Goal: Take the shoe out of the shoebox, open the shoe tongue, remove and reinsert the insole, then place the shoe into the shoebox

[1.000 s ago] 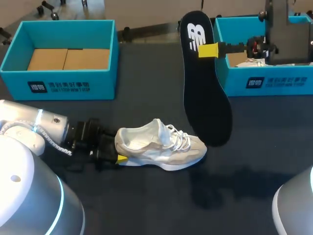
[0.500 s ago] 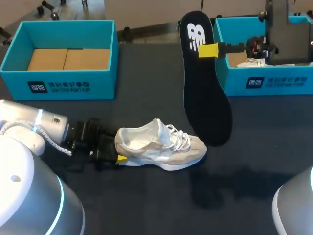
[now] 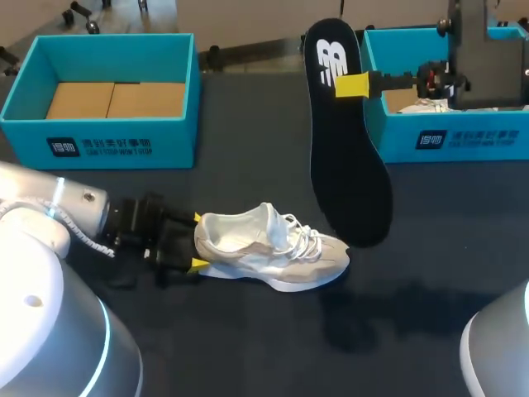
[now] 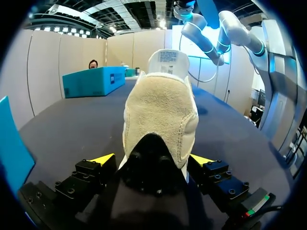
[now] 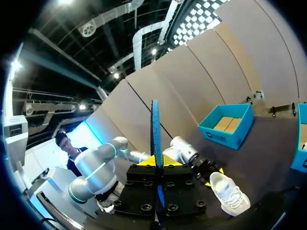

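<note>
**Shoe (image 3: pixel 273 248) on the bench (image 3: pixel 248 356), insole (image 3: pixel 347 165) held aloft, only the right gripper loaded.**
The left gripper (image 3: pixel 197 241) is open at the heel of the white shoe, its yellow tips near the sole edge (the shoe rests on its sole, toe pointing away from that gripper). Just past the shoe's toe, the right gripper (image 3: pixel 351 84) pinches the black insole near its upper end. The insole hangs upright, its lower end near the toe. Beyond the shoe stand a blue shoebox (image 3: pixel 107 147) on the heel side and a second shoebox (image 3: pixel 471 141) on the toe side.
</note>
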Robot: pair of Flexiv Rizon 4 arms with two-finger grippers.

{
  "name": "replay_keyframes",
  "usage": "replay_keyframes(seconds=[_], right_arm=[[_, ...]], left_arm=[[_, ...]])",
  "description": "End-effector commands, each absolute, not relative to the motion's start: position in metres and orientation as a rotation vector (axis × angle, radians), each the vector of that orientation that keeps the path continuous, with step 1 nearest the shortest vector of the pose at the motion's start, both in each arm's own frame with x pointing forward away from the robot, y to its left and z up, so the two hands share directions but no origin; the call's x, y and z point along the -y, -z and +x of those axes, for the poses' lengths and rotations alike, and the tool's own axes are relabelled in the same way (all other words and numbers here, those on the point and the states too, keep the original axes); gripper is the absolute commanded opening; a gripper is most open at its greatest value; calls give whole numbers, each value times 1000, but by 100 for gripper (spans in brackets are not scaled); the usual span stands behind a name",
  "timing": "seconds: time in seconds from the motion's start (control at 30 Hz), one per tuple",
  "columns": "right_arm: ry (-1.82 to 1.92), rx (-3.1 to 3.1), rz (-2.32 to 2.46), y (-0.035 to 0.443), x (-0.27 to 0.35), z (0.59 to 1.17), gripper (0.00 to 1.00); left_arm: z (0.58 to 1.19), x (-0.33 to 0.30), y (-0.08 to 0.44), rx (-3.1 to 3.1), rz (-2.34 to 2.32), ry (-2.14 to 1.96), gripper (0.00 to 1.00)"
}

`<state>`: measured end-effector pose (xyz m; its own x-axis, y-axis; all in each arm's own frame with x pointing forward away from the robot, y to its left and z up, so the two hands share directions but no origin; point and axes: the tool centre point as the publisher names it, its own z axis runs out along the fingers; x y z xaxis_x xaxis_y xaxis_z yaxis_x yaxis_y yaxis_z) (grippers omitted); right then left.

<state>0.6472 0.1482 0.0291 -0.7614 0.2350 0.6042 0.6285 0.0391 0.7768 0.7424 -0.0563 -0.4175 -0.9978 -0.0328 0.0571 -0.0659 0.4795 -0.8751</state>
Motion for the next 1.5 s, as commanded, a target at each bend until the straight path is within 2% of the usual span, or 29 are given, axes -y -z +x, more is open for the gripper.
replay_keyframes(seconds=[0.03,0.77,1.5], right_arm=[[1771,2013,-880,-30,-152,650,0],[1771,2013,-880,-30,-152,650,0],[1771,2013,-880,-30,-152,650,0]], left_arm=[[741,49,406,2707,82,-1534,100],[750,30,380,3056,-231,-1009,100],[751,27,379,3067,-211,-986,100]])
